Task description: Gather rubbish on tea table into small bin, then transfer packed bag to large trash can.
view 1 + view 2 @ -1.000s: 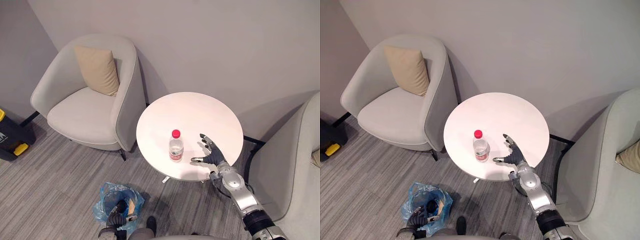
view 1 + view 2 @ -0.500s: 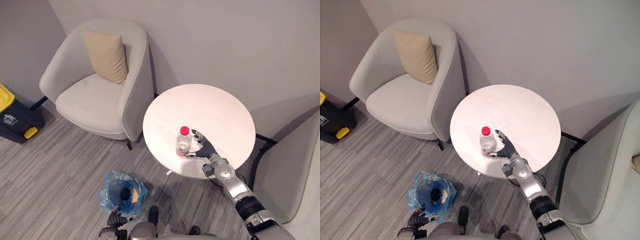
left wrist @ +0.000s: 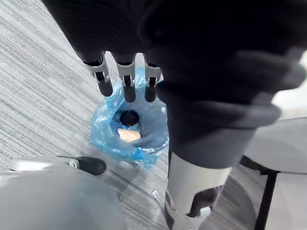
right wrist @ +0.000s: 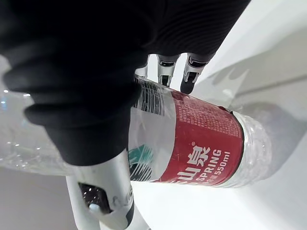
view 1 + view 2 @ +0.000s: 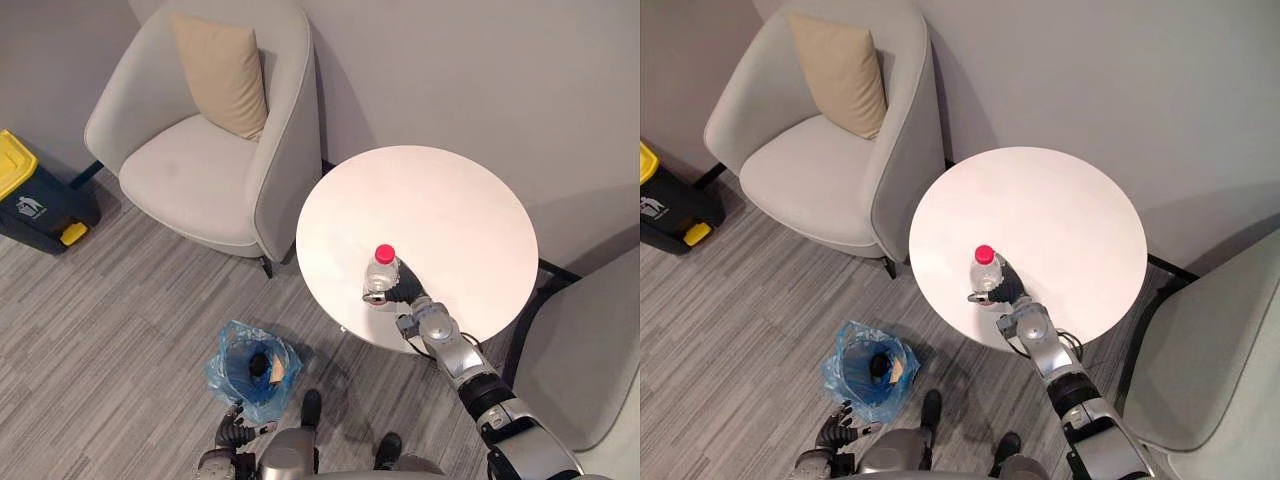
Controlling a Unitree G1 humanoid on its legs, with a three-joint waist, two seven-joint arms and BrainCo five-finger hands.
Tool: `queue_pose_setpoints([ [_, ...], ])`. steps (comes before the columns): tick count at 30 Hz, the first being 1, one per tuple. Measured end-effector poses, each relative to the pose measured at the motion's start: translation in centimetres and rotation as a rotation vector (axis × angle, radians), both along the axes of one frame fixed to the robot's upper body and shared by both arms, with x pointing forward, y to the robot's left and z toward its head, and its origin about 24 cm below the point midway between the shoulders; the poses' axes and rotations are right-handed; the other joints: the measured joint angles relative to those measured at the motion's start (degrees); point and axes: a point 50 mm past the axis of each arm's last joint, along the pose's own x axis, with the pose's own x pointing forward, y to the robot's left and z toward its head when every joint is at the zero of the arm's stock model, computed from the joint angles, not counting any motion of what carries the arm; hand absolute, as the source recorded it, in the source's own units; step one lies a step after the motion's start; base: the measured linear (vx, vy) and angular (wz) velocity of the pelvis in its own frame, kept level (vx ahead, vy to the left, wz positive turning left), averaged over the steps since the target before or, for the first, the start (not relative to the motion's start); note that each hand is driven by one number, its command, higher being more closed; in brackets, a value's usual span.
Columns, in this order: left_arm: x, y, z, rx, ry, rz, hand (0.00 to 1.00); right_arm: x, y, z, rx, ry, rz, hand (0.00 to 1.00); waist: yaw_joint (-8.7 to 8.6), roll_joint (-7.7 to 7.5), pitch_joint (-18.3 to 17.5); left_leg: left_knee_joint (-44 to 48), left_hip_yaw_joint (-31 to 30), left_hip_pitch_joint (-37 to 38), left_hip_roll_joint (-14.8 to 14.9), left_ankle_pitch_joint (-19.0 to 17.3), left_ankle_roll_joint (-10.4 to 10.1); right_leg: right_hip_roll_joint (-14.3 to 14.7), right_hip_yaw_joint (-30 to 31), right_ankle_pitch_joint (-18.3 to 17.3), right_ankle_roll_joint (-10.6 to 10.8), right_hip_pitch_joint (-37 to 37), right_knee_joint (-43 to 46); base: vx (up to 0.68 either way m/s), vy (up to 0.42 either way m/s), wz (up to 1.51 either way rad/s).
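The right hand (image 5: 402, 292) is closed around a clear plastic bottle with red cap and red label (image 5: 380, 274), with the thumb on one side and the fingers (image 4: 192, 72) on the other. The bottle is upright at the near part of the round white tea table (image 5: 460, 210). The left hand (image 3: 127, 79) hangs with straight fingers above the small bin lined with a blue plastic bag (image 5: 222, 372), which holds a dark item and a tan scrap. The dark large trash can with yellow lid (image 5: 28, 195) stands well apart.

Clear plastic bottle (image 5: 381, 276) w/ glossy label (image 4: 201, 146), smooth matt table (image 5: 440, 205), crinkly plastic bag (image 5: 222, 368).
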Motion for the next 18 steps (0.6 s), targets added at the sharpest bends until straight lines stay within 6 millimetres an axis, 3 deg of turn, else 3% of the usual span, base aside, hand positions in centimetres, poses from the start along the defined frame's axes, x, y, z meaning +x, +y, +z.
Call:
queue_pose_setpoints([
  [5,0.4,-0.1,0.3,-0.007,-0.027,0.006,0.0,1.0,-0.1,1.1,0.009,-0.033,-0.035,1.0,1.29,-0.01,1.36,0.02,-0.87,-0.75,-0.19,0.15,0.04,-0.07,-0.71,0.06,0.02,-0.28,-0.08,-0.03,0.004,0.09],
  [13,0.4,-0.1,0.3,-0.015,-0.031,0.02,0.0,1.0,0.3,1.2,0.059,-0.029,-0.043,1.0,1.3,0.11,2.23,0.46,-1.36,-1.44,-0.61,0.16,0.05,-0.43,-0.61,0.07,0.03,-0.57,-0.08,-0.01,0.002,0.03],
  [18,0.7,-0.2,0.6,-0.024,-0.049,0.031,0.0,-0.7,-0.6,3.0,0.145,-0.142,-0.068,1.0,1.13,0.11,2.23,1.26,-1.29,-0.86,-0.94,0.12,0.05,-0.82,0.83,0.06,0.03,0.28,0.06,-0.03,0.007,0.0],
])
